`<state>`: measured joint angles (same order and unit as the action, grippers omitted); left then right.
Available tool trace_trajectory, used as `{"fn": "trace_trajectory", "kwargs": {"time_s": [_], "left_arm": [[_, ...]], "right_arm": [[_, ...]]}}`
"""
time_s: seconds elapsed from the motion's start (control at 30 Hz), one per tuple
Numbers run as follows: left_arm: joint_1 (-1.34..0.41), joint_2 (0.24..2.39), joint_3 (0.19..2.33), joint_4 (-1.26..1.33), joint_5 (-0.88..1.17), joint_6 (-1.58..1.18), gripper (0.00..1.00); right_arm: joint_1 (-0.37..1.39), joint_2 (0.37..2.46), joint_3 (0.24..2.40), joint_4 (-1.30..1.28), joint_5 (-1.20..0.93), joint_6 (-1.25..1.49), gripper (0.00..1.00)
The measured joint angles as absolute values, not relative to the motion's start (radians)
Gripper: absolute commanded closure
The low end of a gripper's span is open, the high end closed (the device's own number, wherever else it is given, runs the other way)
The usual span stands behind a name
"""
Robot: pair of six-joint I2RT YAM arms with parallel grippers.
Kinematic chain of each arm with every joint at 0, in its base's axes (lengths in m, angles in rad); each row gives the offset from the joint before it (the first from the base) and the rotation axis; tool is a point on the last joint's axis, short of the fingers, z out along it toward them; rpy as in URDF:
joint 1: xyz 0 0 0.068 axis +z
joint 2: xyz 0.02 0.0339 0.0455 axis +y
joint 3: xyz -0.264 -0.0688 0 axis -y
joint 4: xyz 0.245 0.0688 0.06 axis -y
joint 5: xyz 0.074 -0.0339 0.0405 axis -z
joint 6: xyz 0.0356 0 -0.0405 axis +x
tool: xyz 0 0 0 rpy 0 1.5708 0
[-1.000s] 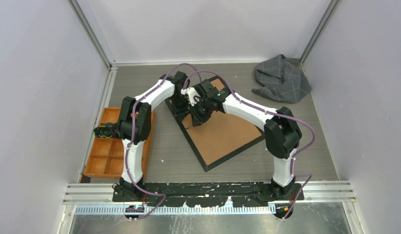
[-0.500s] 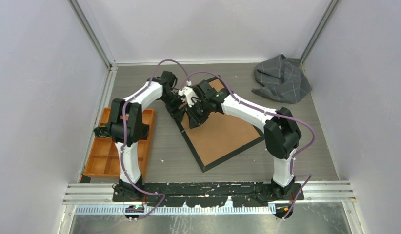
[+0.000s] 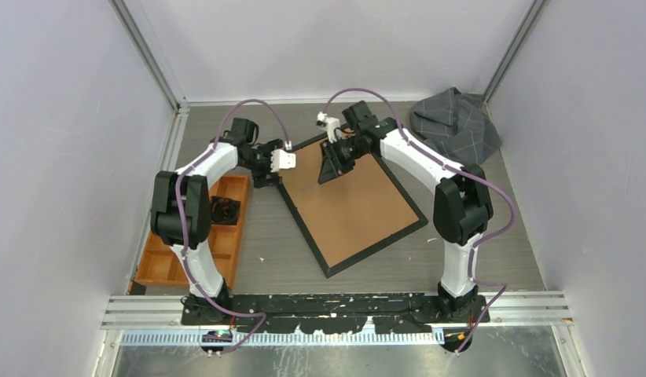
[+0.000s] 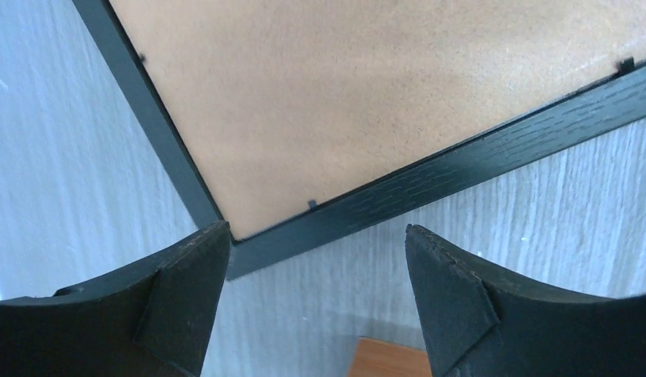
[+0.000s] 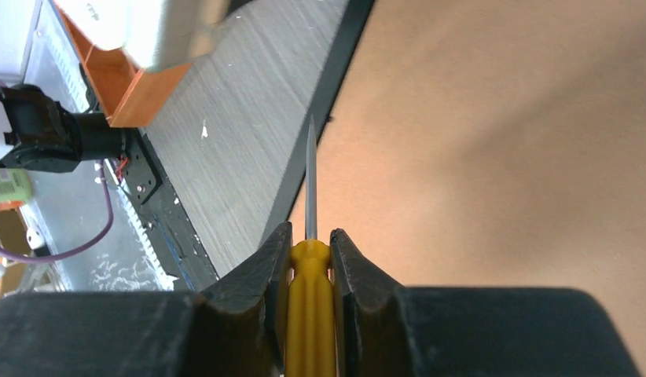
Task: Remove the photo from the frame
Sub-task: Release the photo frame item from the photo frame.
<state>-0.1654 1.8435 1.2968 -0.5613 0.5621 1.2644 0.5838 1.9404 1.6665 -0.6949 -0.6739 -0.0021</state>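
Brown fibreboard, back face up: the frame [image 3: 351,200], lying flat at the middle of the table [image 3: 477,236] and turned so that its corners point to about 10, 12, 4 and 6 o'clock; thin black border all round the board; small metal tabs along the inner edge, one [image 4: 311,204] close to the 10 o'clock corner; the photo does not show in any view.

Left gripper [image 4: 316,298]: released, jaws standing wide with nothing between them; it hangs just off the frame's 10 o'clock corner, clear of the wood, the corner seen in the gap between the fingers [image 4: 186,283]; from above it [image 3: 265,174] sits at the frame's 10 o'clock side.

Right gripper [image 5: 310,236]: clenched on a screwdriver [image 5: 310,314] with a yellow handle, gripped at the end where the shaft comes out; the thin steel shaft runs forward over the board, just inside the black border; whether the tip touches the board I cannot tell; from above it [image 3: 332,165] is over the frame's 11 o'clock part.

Orange compartment tray [image 3: 167,259]: at 8 o'clock from the frame, against the left wall, well apart from it; a dark item [image 3: 223,210] in one far compartment, kind not clear.

Grey checked cloth [image 3: 453,126]: crumpled in the table's 1 o'clock corner.
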Motion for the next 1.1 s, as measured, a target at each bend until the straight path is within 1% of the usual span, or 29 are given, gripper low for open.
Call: {"fn": "trace_trajectory", "kwargs": {"time_s": [0.2, 0.37, 0.43, 0.5, 0.63, 0.73, 0.83, 0.93, 1.03, 1.1], "left_arm": [[-0.168, 1.855, 1.34, -0.648, 0.624, 1.576, 0.19], [-0.171, 1.899, 1.343, -0.752, 0.633, 1.78, 0.25], [-0.174, 1.915, 1.343, -0.791, 0.627, 1.841, 0.29], [-0.178, 1.919, 1.339, -0.806, 0.62, 1.872, 0.3], [-0.197, 1.919, 1.329, -0.814, 0.609, 1.909, 0.33], [-0.217, 1.919, 1.322, -0.817, 0.597, 1.917, 0.36], [-0.236, 1.919, 1.32, -0.822, 0.58, 1.915, 0.4], [-0.252, 1.922, 1.32, -0.819, 0.56, 1.913, 0.46], [-0.257, 1.922, 1.32, -0.811, 0.556, 1.911, 0.46], [-0.262, 1.922, 1.32, -0.808, 0.55, 1.906, 0.47]], "right_arm": [[0.523, 1.94, 1.666, -0.723, -0.686, 0.002, 0.99], [0.488, 1.94, 1.665, -0.741, -0.701, 0.002, 0.99], [0.458, 1.94, 1.665, -0.746, -0.701, 0.001, 0.99], [0.422, 1.939, 1.665, -0.76, -0.693, -0.015, 0.99], [0.343, 1.903, 1.665, -0.883, -0.635, -0.149, 0.99], [0.308, 1.805, 1.628, -1.016, -0.556, -0.296, 0.99], [0.315, 1.635, 1.514, -1.099, -0.462, -0.41, 0.99], [0.329, 1.473, 1.381, -1.139, -0.335, -0.478, 0.99], [0.326, 1.382, 1.245, -1.126, -0.208, -0.513, 0.99], [0.313, 1.357, 1.173, -1.116, -0.151, -0.527, 0.99]]}}
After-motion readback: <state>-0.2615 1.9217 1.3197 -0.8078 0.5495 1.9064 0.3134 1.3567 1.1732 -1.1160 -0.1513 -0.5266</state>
